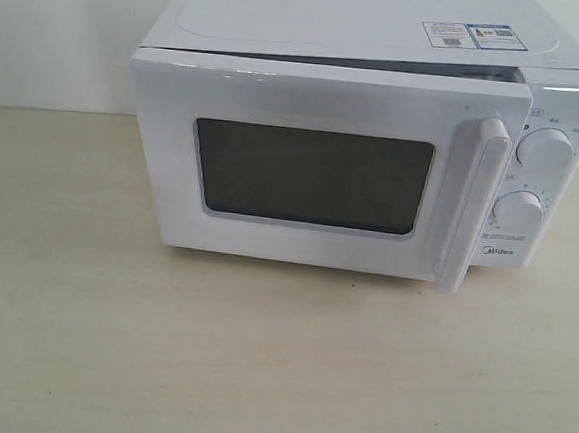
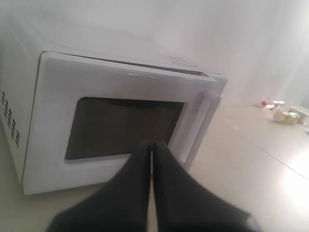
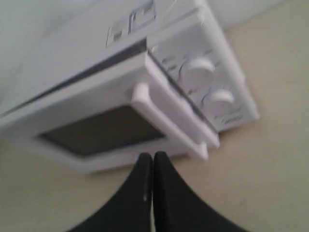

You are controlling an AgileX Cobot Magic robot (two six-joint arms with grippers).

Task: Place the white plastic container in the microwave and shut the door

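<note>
The white plastic container shows in no view; whether it sits behind the dark window cannot be told. The boxy white countertop microwave [image 1: 365,27] stands with its white-framed, dark-windowed door [image 1: 319,98] ajar, apart from the body on the handle side. Both the left gripper [image 2: 151,145] and the right gripper [image 3: 153,157] are pinched closed and empty, the door just ahead of their tips. Judging the job as latching, press the right tips on the frame beside the vertical white bar handle [image 1: 476,201], straight toward the body, gently enough not to slide the oven on the pale table [image 1: 257,374].
</note>
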